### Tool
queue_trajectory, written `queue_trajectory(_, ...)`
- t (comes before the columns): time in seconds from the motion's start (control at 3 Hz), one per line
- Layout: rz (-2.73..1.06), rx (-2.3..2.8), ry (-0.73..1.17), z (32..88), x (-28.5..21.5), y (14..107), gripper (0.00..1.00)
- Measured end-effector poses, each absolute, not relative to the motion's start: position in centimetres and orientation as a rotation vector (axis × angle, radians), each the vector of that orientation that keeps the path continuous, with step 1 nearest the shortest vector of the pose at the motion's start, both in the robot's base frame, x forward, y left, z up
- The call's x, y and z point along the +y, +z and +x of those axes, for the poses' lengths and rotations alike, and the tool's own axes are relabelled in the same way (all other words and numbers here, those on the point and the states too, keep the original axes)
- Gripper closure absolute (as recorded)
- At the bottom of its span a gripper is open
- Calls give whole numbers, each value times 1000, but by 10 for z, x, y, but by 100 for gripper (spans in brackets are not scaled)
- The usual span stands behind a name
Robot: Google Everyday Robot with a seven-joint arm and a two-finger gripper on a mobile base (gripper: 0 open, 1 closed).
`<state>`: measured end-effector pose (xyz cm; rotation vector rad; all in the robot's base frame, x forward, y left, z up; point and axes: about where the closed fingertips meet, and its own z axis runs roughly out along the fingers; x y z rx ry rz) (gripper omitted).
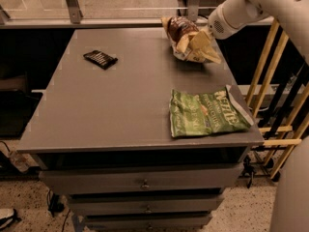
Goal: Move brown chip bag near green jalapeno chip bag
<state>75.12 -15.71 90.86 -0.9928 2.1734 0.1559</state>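
Observation:
The brown chip bag (186,38), dark brown and pale tan, is at the far right of the grey table (120,100), tilted and crumpled. My gripper (205,38) is at the bag's right side, at the end of the white arm coming in from the upper right, and appears to grip the bag's tan part. The green jalapeno chip bag (207,112) lies flat at the table's front right corner, well in front of the brown bag and apart from it.
A small black rectangular object (100,58) lies at the far left of the table. Drawers (145,182) sit under the tabletop. Wooden slats (270,81) stand to the right. A glass partition runs behind the table.

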Motion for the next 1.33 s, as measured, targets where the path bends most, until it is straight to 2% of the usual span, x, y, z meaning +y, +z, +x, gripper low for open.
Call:
queue_trajectory(0.33, -1067, 2104, 168, 732, -144, 935, 100)
queue_trajectory(1.0, -1226, 2033, 142, 664, -126, 985, 100)
queue_trajectory(1.33, -1229, 2045, 78, 625, -137, 1004, 100)
